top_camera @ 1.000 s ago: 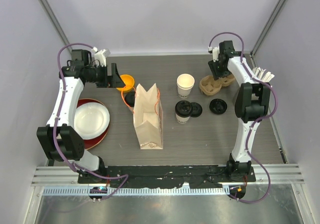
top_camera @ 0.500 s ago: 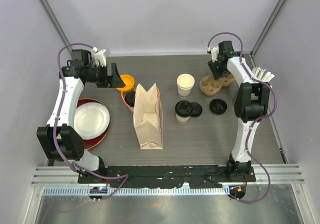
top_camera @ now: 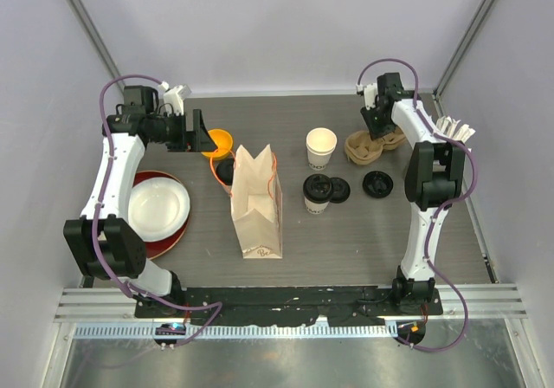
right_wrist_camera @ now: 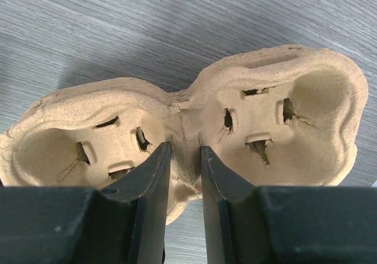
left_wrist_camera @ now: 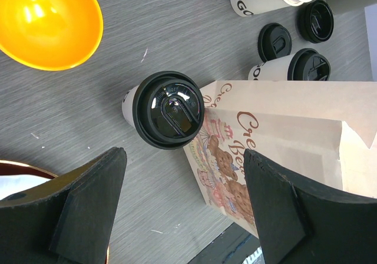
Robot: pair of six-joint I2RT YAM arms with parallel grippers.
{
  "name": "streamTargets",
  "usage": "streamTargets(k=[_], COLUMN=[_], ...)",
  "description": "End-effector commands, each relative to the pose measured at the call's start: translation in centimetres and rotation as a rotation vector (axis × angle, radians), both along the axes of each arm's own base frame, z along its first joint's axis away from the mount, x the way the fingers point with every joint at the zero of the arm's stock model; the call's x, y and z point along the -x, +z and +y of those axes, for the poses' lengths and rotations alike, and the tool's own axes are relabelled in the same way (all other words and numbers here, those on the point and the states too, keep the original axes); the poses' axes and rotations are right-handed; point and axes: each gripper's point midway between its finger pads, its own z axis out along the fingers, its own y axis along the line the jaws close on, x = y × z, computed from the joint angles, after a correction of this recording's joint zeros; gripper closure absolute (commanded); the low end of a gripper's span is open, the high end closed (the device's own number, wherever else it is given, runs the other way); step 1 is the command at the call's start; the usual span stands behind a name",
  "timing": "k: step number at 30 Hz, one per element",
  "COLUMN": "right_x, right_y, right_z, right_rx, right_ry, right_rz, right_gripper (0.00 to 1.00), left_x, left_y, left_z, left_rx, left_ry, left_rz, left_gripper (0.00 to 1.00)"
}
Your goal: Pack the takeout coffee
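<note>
While pinching the middle ridge of the cup carrier (right_wrist_camera: pixel 306 93) with the right gripper (right_wrist_camera: pixel 184 155), jaws closed on it, hovering with the left gripper (left_wrist_camera: pixel 184 158) spread wide above 1 lidded coffee cup (left_wrist_camera: pixel 168 109) just beside the paper bag (left_wrist_camera: pixel 283 128), leaving a 2nd lidded cup (left_wrist_camera: pixel 294 68) right of the bag.

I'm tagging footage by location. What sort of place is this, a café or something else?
Probably a robot test cell, not a café: plain walls enclose a table with two arms bolted at its edge; the paper bag, cups and pulp carrier look staged.
</note>
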Motion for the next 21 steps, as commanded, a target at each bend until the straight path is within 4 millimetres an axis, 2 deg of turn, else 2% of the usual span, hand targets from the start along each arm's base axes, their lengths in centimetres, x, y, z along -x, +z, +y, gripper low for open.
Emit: streamTargets(k=[1,6,11,19,21], right_x=[-0.7,-0.7,-0.7,-0.6,-0.6], right_y=[2.7,4.4,5.1,5.2,5.4], right_z=[0.4,0.3,0.3,-0.2,-0.1], right_rx=[-0.008,-0.01,-0.008,0.02,0.017], right_ry=[0.015,0.012,0.01,-0.012,-0.012], right_rz=[-0.065,-0.098,-0.114,-0.115,-0.12], right_gripper=[0.72,0.72,0.69,0.78,0.85], left_x=[-0.4,-0.3,-0.2,-0.1,-0.2], left_y=[1.6,1.7,1.7,1.8,1.8], left_z=[-0.1,-0.1,-0.2,-0.2,-0.2], left_rx=[0.013,0.018,0.021,0.01,0.01], left_ry=[-0.017,-0.021,-0.022,-0.039,-0.039], left_rz=[-0.046,-0.046,-0.045,-0.061,-0.06], left_gripper=[0.15,0.15,0.16,0.16,0.16])
